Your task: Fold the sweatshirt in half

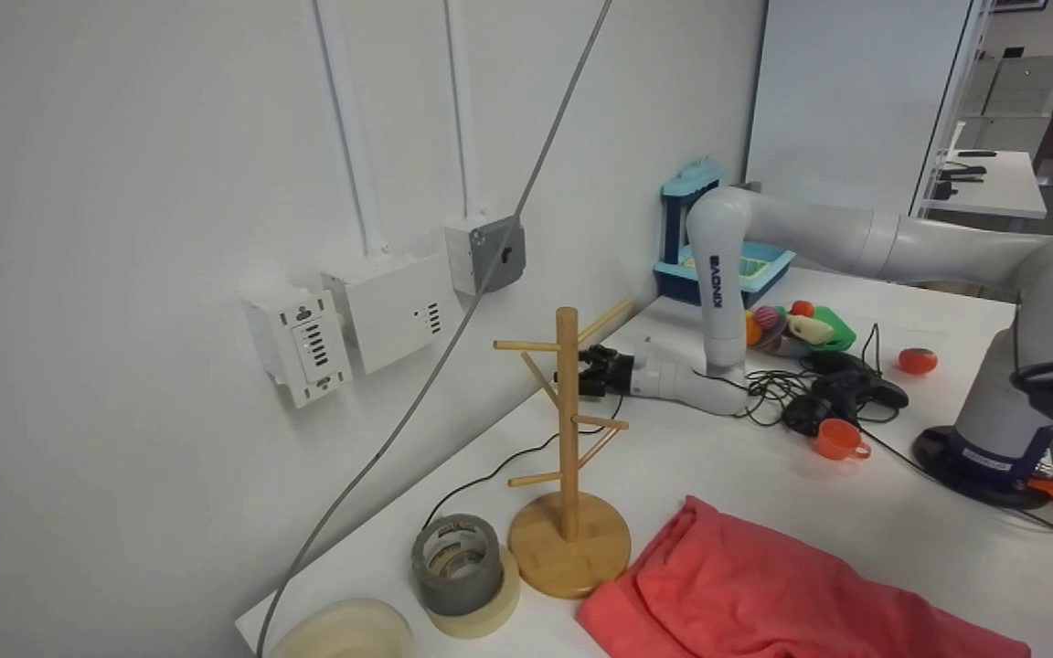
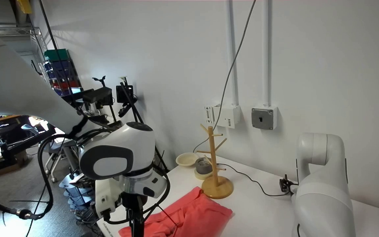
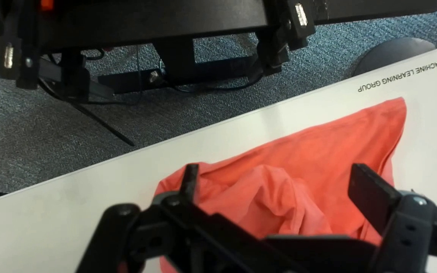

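The coral-red sweatshirt lies wrinkled on the white table in both exterior views (image 1: 764, 594) (image 2: 196, 214). In the wrist view the sweatshirt (image 3: 328, 151) lies below my gripper (image 3: 277, 182), with one pointed corner reaching to the upper right. A raised, bunched fold of its cloth shows between the two fingers. The fingers are wide apart and hold nothing. They do not touch the cloth. In an exterior view my gripper (image 2: 136, 217) points down over the sweatshirt's near left part, and its fingertips are cut off by the frame.
A wooden mug-tree stand (image 1: 569, 439) stands beside the sweatshirt, with tape rolls (image 1: 458, 567) and a pale bowl (image 2: 187, 159) near it. A second arm (image 1: 718, 274) reaches over the table. An orange cup (image 1: 839, 440) and controllers lie farther off. The table edge (image 3: 203, 131) runs close by.
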{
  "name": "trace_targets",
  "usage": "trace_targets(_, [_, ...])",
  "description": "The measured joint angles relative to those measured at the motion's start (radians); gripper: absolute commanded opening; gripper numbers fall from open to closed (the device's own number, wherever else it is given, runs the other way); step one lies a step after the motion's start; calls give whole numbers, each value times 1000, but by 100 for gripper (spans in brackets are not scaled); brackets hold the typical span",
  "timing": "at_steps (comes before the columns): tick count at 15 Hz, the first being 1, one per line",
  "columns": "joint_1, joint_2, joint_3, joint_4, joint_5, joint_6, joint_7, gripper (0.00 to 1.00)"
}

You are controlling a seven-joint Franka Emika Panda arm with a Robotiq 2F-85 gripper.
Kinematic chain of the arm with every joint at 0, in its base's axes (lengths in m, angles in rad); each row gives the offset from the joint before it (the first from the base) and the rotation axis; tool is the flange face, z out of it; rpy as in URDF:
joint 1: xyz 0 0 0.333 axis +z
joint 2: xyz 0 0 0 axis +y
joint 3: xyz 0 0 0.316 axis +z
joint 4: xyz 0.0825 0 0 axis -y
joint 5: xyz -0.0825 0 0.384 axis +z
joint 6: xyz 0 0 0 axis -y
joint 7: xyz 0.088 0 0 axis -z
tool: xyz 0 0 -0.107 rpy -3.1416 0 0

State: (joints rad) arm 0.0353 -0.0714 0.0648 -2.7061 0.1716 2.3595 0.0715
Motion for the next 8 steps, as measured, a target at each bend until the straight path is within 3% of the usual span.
trace_targets(5, [-17,72,-46,1,-7,81,-59,100])
trace_targets(8, [-31,126,-69,10,-68,88,-78,100])
